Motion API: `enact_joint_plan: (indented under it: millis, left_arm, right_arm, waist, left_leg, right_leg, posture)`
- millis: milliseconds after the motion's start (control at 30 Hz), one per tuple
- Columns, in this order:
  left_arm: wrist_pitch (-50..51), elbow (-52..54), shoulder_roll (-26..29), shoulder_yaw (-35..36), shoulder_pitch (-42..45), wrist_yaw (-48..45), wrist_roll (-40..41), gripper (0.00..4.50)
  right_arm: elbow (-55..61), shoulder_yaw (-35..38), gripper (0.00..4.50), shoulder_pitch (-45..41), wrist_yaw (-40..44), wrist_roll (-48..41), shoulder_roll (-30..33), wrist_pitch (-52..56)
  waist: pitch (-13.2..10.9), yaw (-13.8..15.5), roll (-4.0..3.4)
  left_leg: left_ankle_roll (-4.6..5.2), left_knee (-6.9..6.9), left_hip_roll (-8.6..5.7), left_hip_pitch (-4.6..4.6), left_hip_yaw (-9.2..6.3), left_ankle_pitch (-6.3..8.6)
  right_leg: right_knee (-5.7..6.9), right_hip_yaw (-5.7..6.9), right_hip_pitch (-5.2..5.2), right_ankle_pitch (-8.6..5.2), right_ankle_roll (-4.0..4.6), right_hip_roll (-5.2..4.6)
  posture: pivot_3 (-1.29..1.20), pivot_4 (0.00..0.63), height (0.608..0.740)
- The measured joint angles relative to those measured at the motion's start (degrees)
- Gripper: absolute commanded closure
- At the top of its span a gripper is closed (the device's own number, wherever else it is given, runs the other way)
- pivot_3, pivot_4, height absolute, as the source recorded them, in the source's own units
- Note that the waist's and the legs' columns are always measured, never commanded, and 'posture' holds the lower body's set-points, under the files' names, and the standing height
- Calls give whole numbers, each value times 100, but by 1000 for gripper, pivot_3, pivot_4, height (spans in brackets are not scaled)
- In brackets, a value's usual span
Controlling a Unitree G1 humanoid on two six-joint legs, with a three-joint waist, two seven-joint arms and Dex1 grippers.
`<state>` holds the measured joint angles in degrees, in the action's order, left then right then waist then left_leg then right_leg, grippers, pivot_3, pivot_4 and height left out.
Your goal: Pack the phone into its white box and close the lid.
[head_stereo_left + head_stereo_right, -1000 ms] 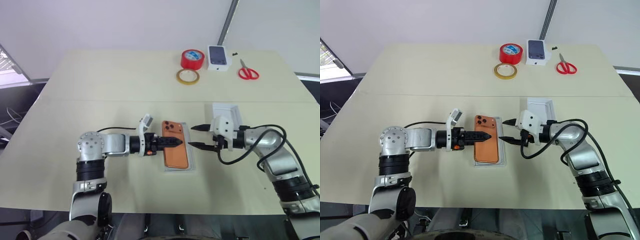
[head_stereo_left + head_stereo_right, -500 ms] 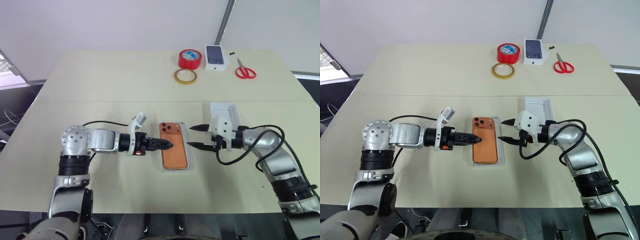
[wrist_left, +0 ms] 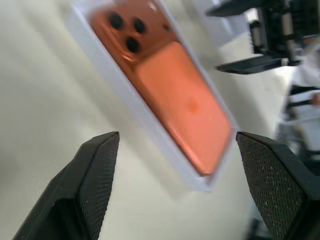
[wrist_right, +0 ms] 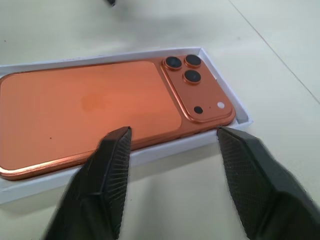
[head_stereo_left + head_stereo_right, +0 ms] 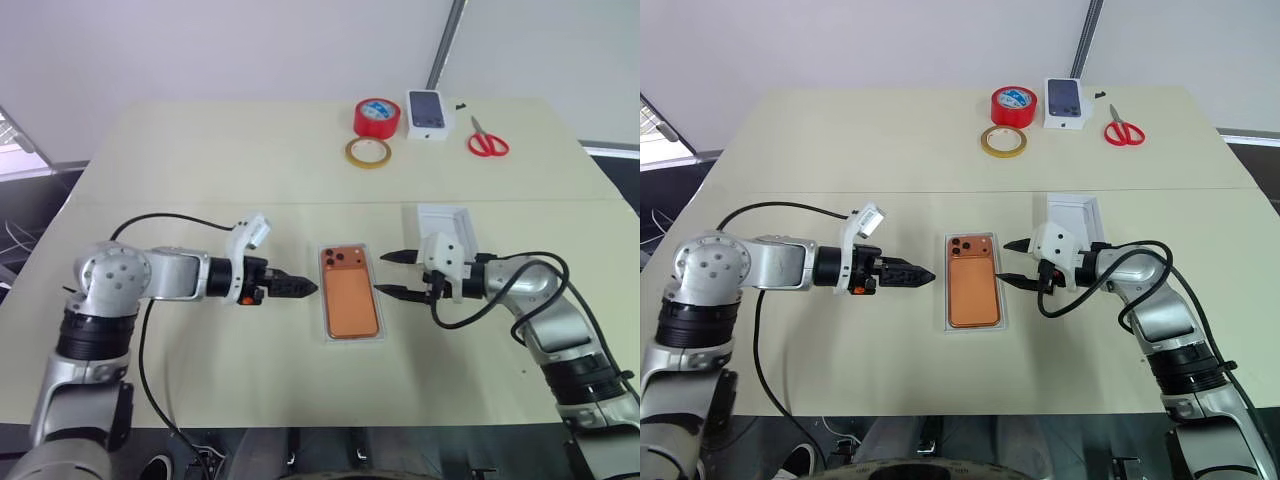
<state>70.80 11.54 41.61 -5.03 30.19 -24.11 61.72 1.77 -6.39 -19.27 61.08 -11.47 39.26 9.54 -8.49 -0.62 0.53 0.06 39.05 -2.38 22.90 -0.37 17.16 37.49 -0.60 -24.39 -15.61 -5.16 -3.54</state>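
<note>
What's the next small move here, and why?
Probably the right gripper closes where it is, beside the phone's box. The phone already lies camera-side up in the white box, both grippers are open and hold nothing, and the left gripper sits clear of the box. The lid is uncovered beside the right arm.

Lighting is bright, even and diffuse from overhead, and the worktop (image 5: 200,170) carries only faint, soft shadows with no glare. Head views are sharp. The left wrist view is motion-blurred across the phone (image 3: 170,95); foreground fingers (image 4: 112,170) are sharp.
</note>
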Motion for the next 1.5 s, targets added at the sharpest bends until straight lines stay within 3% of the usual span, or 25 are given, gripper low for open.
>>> enact_joint_plan:
  millis: [100, 167, 400, 633, 767, 1167, 1500]
  left_arm:
    - [-1741, 72, 492, -637, -433, -1015, -1565, 3428]
    - [-2532, 41, 460, -805, -749, -1493, -2148, 4457]
    - [-3450, -365, -246, -1169, -1012, -2025, -3133, 4457]
    - [-3589, -1201, -1481, -1380, -388, -1998, -3741, 4457]
    - [-3673, -1581, -1857, -1370, -188, -2040, -3993, 4457]
    - [-4005, -2960, -3234, -1433, 632, -2260, -4771, 4457]
    - [-4243, -3217, -3845, -1670, 634, -2676, -5137, 4457]
  right_arm:
    - [-40, 18, 4500, 16, -10, 24, 33, -20]
    - [-39, 15, 4500, 65, -23, 111, 46, -103]
    - [-117, -234, 4500, 213, -50, 631, 153, -522]
    - [-291, -419, 4500, 172, -139, 933, 74, -671]
    - [-393, -374, 4500, 122, -174, 1039, 118, -671]
    - [-445, 281, 4500, 627, -176, 1066, 729, -791]
    - [-603, 783, 4500, 1014, -292, 1079, 1057, -869]
  waist:
    - [-2, -4, -4]
    - [-2, 5, -4]
    - [-2, 51, -4]
    - [-1, 119, -3]
    - [1, 133, -4]
    - [4, 307, -2]
    - [3, 287, -2]
  left_leg:
    - [-1, -8, 2, 0, 1, -1]
    - [3, -8, 3, 3, 1, 1]
    - [49, 0, 3, 11, 1, 28]
    - [35, 10, 3, 13, 5, 18]
    - [36, 12, 2, 9, 6, 18]
    - [54, 27, -12, 9, 5, 28]
    - [55, 28, -12, 7, 6, 28]
  right_leg:
    - [-8, 0, 0, -1, 1, -1]
    - [-15, -1, 1, -1, 2, -4]
    - [-17, 0, 1, 0, 0, -7]
    - [-13, 1, 0, 1, -2, -3]
    - [-12, 2, 6, 1, -2, -2]
    - [-33, 2, 32, 1, -3, -9]
    - [-35, 2, 35, 1, -3, -9]
  posture:
    - [0, 150, 740]
    - [0, 150, 740]
    - [0, 150, 740]
    - [0, 150, 740]
    - [0, 150, 740]
    - [0, 150, 740]
    - [0, 150, 740]
